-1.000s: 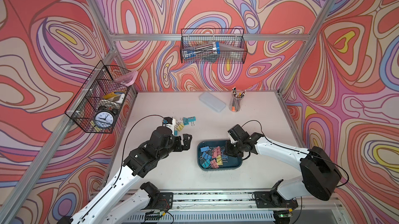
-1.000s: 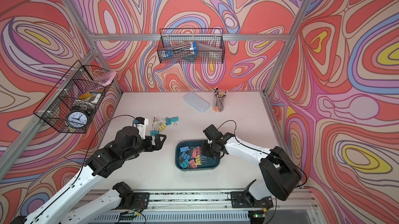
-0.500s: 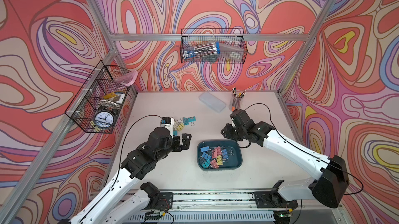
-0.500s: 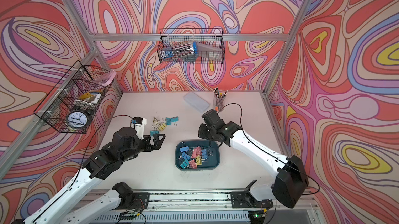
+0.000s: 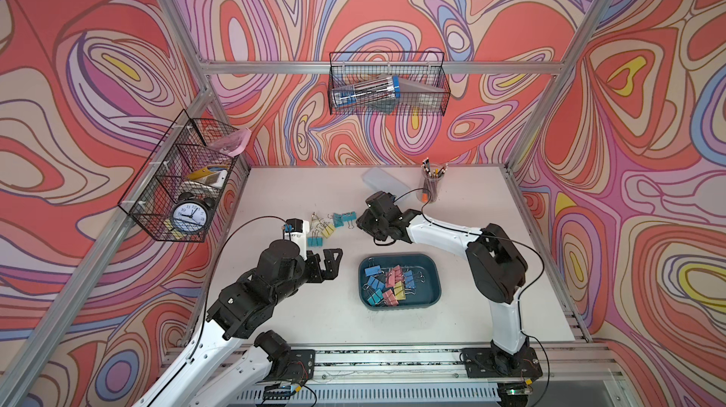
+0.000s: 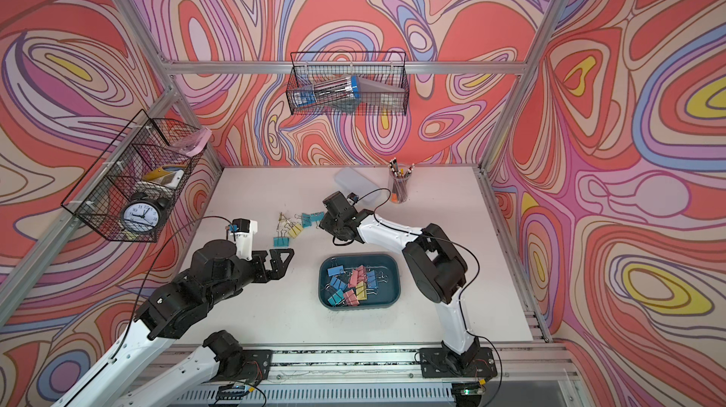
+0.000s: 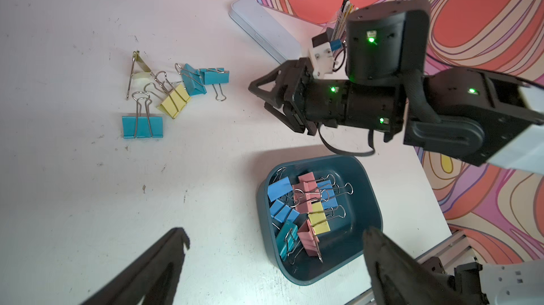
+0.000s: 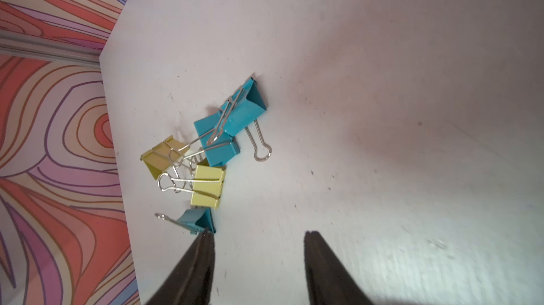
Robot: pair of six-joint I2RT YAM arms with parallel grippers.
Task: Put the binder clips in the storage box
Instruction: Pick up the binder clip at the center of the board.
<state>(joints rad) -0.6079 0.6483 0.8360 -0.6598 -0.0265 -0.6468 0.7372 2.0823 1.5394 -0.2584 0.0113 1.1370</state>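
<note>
Teal storage box (image 5: 396, 257), pastel binder clips (image 5: 393, 278)

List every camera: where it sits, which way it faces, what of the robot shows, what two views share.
Both top views: high above the arm bases, looking down on the table; left claw and right claw show.
Left wrist: on the left arm, facing the storage box, loose binder clips and right claw; own fingers show.
Right wrist: on the right arm, facing those clips; own fingers show.
Shared: both wrist views see the loose clips.
</note>
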